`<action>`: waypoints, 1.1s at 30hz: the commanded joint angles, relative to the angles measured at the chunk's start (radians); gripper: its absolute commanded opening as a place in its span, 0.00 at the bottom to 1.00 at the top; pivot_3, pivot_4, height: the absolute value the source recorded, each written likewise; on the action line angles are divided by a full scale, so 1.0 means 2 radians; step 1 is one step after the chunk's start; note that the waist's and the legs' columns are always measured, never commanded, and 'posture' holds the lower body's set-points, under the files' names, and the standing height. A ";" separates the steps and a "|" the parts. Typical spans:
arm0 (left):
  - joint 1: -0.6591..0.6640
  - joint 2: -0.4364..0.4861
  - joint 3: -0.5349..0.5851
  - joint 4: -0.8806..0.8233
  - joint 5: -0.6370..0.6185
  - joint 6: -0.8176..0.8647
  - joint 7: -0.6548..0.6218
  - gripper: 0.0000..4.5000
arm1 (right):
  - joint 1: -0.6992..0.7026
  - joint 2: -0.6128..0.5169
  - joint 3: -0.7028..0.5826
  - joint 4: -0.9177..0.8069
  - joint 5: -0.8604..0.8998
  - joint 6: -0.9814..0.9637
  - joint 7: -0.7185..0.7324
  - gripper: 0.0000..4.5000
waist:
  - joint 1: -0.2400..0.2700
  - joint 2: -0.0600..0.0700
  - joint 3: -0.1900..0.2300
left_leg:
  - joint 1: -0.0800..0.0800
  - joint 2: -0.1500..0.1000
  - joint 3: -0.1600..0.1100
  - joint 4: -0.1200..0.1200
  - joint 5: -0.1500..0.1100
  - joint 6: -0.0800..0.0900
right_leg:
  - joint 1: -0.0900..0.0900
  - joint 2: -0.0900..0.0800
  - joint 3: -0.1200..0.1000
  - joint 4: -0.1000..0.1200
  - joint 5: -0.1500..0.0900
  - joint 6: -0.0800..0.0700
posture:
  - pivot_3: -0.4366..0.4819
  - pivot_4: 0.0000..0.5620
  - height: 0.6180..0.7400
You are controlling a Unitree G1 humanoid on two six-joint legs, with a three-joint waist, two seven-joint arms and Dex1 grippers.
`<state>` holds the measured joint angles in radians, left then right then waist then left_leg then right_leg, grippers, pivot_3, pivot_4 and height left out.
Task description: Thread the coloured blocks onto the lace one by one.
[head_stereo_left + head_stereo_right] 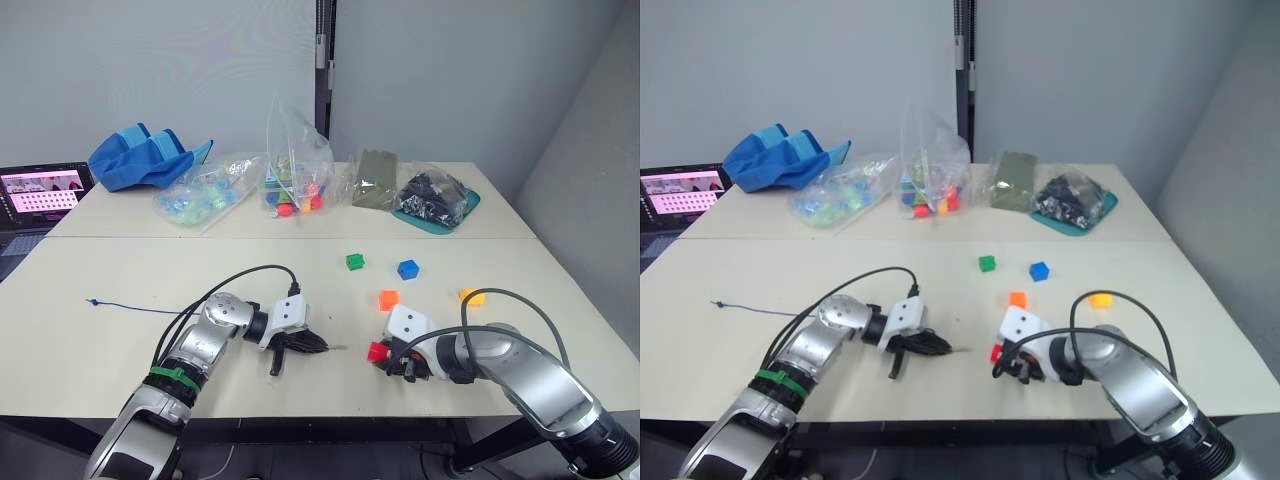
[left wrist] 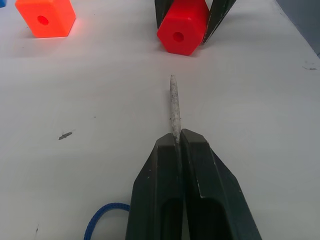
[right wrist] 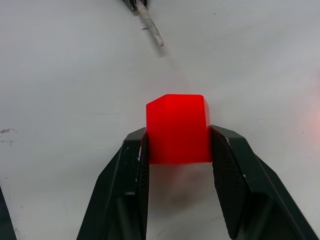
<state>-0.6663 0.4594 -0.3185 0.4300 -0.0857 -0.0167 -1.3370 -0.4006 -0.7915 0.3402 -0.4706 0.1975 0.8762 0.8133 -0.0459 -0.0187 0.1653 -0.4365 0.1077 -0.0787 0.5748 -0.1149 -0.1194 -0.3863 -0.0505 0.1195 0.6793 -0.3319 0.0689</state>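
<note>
My right gripper (image 3: 177, 150) is shut on the red block (image 3: 177, 129), low over the table near the front edge; its hole faces the left gripper (image 2: 179, 37). My left gripper (image 2: 178, 137) is shut on the lace (image 1: 130, 306), whose pale stiff tip (image 2: 173, 102) sticks out and points at the red block a short way off. The dark blue cord trails left across the table to a small knot (image 1: 90, 300). The orange block (image 1: 388, 299), green block (image 1: 354, 261), blue block (image 1: 407, 268) and yellow block (image 1: 471, 295) lie loose on the table beyond the grippers.
At the back of the table lie clear bags of mixed coloured pieces (image 1: 295, 190), a blue cloth bag (image 1: 145, 158), a flat olive packet (image 1: 374, 180) and a teal tray with black parts (image 1: 435, 200). A laptop (image 1: 40, 195) stands at the far left.
</note>
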 commanded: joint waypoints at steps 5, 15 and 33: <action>-0.020 0.009 -0.001 -0.033 0.000 0.022 -0.015 0.00 | 0.003 -0.002 0.007 -0.011 -0.001 0.001 0.005 0.28 | 0.000 0.000 0.000 | 0.000 0.000 0.000 0.000 0.000 0.000 | 0.000 0.000 0.000 0.000 0.000 0.000 | 0.48 0.27 1.00; -0.053 0.010 -0.033 -0.073 0.025 0.071 -0.024 0.00 | 0.004 0.001 0.012 -0.018 -0.003 -0.004 0.011 0.28 | 0.000 0.000 0.000 | 0.000 0.000 0.000 0.000 0.000 0.000 | 0.000 0.000 0.000 0.000 0.000 0.000 | 0.48 0.27 1.00; -0.075 -0.034 -0.060 -0.040 0.069 0.047 0.005 0.00 | 0.002 0.002 0.012 -0.019 -0.007 -0.002 0.013 0.28 | 0.000 0.000 0.000 | 0.000 0.000 0.000 0.000 0.000 0.000 | 0.000 0.000 0.000 0.000 0.000 0.000 | 0.48 0.27 1.00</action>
<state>-0.7891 0.3927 -0.4404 0.3601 0.0495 0.0919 -1.3337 -0.4006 -0.7918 0.3458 -0.4836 0.1784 0.8762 0.8275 -0.0455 -0.0189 0.1654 -0.4368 0.1076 -0.0787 0.5748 -0.1149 -0.1193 -0.3865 -0.0505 0.1195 0.6792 -0.3320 0.0690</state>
